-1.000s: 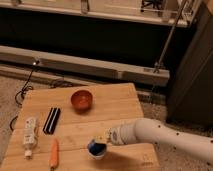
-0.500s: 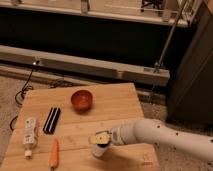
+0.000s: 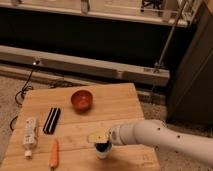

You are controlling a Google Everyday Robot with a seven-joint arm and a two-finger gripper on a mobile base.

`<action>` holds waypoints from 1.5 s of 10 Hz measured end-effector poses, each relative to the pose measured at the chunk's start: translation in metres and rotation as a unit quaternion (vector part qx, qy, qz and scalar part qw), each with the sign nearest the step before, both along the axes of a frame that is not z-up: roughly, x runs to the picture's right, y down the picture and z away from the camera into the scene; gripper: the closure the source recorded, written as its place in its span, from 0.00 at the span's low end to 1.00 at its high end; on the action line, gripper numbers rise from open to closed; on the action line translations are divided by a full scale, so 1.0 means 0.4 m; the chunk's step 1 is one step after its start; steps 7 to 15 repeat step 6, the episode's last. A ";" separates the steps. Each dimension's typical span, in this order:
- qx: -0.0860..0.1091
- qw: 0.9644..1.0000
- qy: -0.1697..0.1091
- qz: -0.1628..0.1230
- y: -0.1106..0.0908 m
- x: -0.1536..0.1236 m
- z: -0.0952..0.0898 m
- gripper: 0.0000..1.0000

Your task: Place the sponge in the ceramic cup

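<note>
A dark and white shape shows at the claw and moves with it; where the sponge is cannot be told. The claw (image 3: 98, 137) hangs above the pale wooden surface, spread. Behind the claw, well apart, is a round reddish-brown bowl (image 3: 81, 99), nothing discernible inside.
</note>
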State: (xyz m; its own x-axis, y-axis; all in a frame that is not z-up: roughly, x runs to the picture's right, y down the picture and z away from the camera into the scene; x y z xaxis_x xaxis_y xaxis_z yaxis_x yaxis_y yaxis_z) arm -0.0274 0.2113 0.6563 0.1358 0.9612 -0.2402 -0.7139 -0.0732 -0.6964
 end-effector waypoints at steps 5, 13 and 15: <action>0.000 1.000 0.002 0.001 0.004 -0.006 -0.016 0.20; 0.000 1.000 0.002 0.001 0.004 -0.006 -0.016 0.20; 0.000 1.000 0.002 0.001 0.004 -0.006 -0.016 0.20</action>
